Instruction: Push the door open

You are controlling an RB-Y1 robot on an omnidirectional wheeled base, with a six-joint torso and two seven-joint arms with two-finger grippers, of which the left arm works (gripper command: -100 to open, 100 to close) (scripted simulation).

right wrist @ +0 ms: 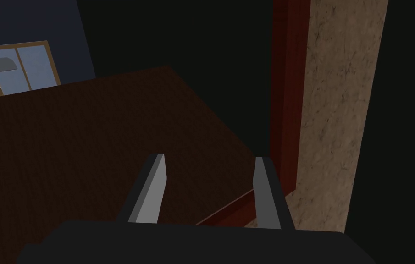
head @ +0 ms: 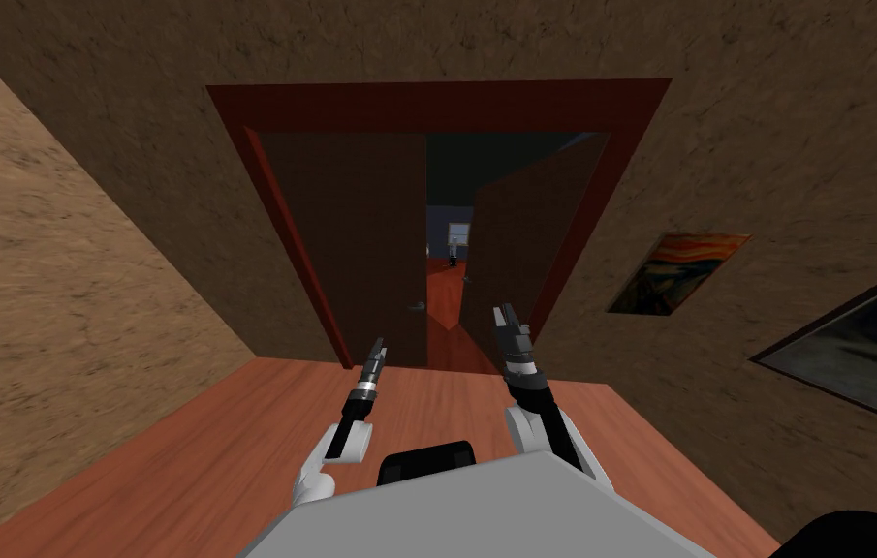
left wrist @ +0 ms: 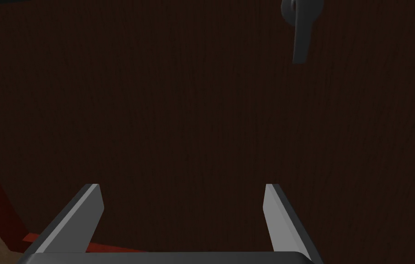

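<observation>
Doorway check: one leaf ajar, both claws empty

Facing the left door leaf (head: 359, 242) with the left gripper (left wrist: 183, 188), close up, fingers (left wrist: 92, 206) spread wide and clasping nothing. Cannot tell whether touching the dark brown panel or just short of it. Seeing a grey lever handle (left wrist: 300, 32) on that leaf, beyond the fingertips and nearer the middle of the door frame (head: 436, 105).

Pointing the right gripper (right wrist: 208, 158) at the right door leaf (right wrist: 64, 151), likewise released, blades parted and holding nothing, aimed low near that leaf's hinge edge beside the frame's right post. Contact with the panel not readable.

Finding the left leaf in line with the red-brown frame, the right leaf angled away from it into the far room, with a narrow gap between the two at the frame's middle. Through that gap: reddish floor and a pale window (head: 458, 232). Nothing between either claw and its leaf.

Right of the frame, on the rough tan wall (head: 766, 126): an orange painting (head: 678, 273), then a dark framed picture (head: 862, 354) farther out. In front of the frame: wooden floor (head: 233, 436).
</observation>
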